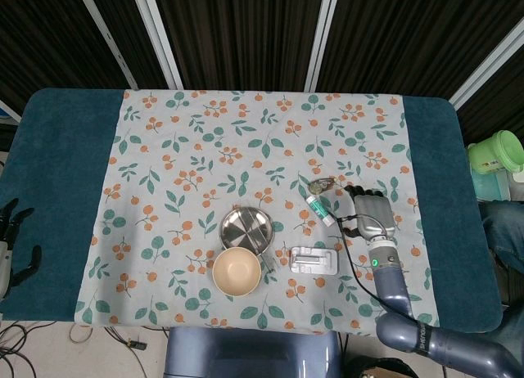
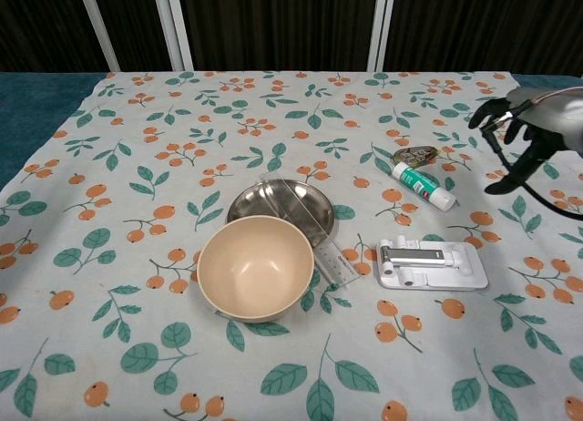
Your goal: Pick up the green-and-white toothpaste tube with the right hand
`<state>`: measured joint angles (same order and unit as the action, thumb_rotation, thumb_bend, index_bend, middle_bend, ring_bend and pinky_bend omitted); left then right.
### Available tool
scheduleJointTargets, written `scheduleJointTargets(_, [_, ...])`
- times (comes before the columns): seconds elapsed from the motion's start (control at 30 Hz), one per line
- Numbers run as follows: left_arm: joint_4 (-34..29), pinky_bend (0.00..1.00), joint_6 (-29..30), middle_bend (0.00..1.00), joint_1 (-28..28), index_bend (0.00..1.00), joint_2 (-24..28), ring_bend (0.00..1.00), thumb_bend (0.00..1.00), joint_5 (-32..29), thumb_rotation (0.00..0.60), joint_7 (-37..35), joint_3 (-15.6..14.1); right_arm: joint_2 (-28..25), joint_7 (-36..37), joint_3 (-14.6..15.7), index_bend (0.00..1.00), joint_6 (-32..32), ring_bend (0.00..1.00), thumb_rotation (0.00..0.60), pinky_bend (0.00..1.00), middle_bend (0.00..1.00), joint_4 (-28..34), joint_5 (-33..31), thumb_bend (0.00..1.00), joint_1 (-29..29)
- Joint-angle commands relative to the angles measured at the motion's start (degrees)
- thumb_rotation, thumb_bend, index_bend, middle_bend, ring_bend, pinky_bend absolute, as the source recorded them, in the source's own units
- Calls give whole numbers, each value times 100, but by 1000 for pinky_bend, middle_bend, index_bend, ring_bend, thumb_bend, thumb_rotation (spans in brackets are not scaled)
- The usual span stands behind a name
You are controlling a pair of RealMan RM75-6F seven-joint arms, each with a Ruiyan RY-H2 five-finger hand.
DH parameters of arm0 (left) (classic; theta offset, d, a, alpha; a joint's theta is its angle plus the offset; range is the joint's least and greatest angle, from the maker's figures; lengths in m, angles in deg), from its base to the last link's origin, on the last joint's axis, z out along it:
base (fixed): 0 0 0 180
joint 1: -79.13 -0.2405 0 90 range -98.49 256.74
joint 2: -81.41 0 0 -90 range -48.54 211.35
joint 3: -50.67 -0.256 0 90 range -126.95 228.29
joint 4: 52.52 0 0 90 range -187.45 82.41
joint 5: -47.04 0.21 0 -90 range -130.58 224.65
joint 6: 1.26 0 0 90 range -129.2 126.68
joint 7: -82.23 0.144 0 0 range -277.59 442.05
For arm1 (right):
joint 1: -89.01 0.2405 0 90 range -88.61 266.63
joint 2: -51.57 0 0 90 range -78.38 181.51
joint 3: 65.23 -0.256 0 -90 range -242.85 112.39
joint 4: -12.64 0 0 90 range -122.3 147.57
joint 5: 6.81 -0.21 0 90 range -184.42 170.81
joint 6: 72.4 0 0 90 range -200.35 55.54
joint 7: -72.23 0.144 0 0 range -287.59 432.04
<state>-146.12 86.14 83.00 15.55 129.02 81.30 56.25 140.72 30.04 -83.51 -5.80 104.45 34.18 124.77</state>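
Approach step underway: right hand (image 1: pixel 372 216) hovering empty, fingers spread wide, toothpaste tube (image 2: pixel 423 187) just to its left. Next, probably lowering and closing around it.

This looks like a robot test room or lab arranged like a home table. The bench (image 1: pixel 57 173) has a dark teal cover and a cloth (image 1: pixel 205 149) printed with orange fruits and green leaves. Behind it hang dark ribbed panels (image 1: pixel 237 34) with white metal bars (image 1: pixel 164 42). Loose cables (image 1: pixel 24 337) lie on the floor.
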Motion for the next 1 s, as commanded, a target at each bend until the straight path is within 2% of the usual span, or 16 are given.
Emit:
scheduleJointTargets(0.03, [3, 0, 18, 29, -1, 139, 6, 33, 465, 14, 600, -65, 12, 497, -402, -153, 266, 217, 305, 600, 243, 265, -302, -490, 226, 386])
scheduleJointTargets(0.43, [-9, 0, -29, 28, 15, 139, 47, 33, 466, -25, 600, -115, 26, 1397, -705, -358, 330, 742, 350, 600, 243, 318, -873, -965, 225, 848])
scheduleJointTargets(0.63, [-30, 0, -58, 27, 27, 139, 72, 33, 465, -34, 600, -148, 30, 1706, -562, -430, 403, 796, 418, 600, 258, 382, -1241, -982, 262, 934])
scheduleJointTargets(1.0, [-40, 0, -69, 27, 37, 139, 82, 33, 466, -73, 600, -127, 51, 2046, -418, -483, 414, 669, 429, 600, 258, 392, -1898, -936, 274, 1033])
